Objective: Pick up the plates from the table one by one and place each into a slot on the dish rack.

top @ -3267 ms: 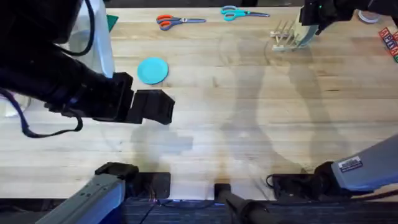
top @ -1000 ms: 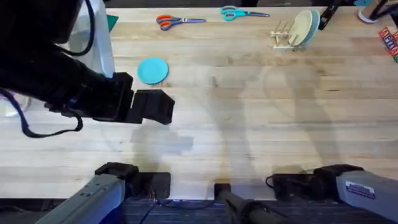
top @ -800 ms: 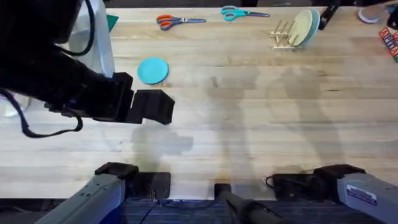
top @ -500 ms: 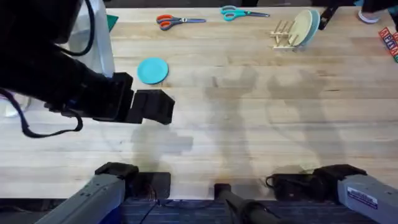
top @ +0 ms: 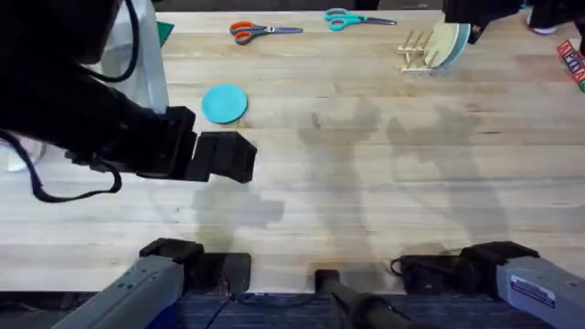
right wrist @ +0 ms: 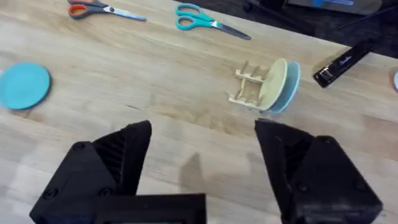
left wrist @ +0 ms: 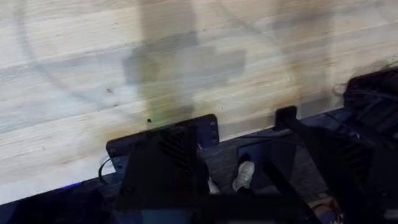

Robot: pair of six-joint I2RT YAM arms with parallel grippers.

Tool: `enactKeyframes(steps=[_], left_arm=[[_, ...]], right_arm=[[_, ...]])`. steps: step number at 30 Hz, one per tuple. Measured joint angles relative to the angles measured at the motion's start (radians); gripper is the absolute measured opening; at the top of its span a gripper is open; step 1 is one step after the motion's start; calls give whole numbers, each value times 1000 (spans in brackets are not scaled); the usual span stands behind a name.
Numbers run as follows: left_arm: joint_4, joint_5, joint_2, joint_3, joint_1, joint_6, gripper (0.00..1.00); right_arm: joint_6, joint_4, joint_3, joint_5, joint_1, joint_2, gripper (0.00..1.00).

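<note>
Fingers of the right claw (right wrist: 202, 168) stand wide apart with nothing between them, raised over the worktop (top: 366, 164) and looking toward its far side. Beyond that claw sits the dish rack (right wrist: 249, 87), a small wooden frame of thin upright pegs. A pale yellow plate (right wrist: 273, 84) stands on edge in one of its slots, and a pale grey-blue plate (right wrist: 290, 87) stands on edge just behind it, the two nearly touching. A black stapler-like tool (right wrist: 344, 63) lies near the rack. Farther along the far edge lie turquoise-handled scissors (right wrist: 208, 18) and orange-handled scissors (right wrist: 102, 9).

From overhead the rack (top: 416, 53) with the yellow plate (top: 444, 44) is at the far right of the worktop. The turquoise plate (top: 224, 103) lies flat on the wood at the left, well apart from the rack.

The left claw (top: 224, 157) hangs over the worktop's left side, near the turquoise plate; it is wide open.
</note>
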Motion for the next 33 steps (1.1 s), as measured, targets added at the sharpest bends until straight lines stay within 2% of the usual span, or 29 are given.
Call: enactKeyframes(steps=[33], left_arm=[[0, -7, 0, 0, 0, 0, 993]], right_arm=[[11, -4, 0, -16, 0, 0, 993]])
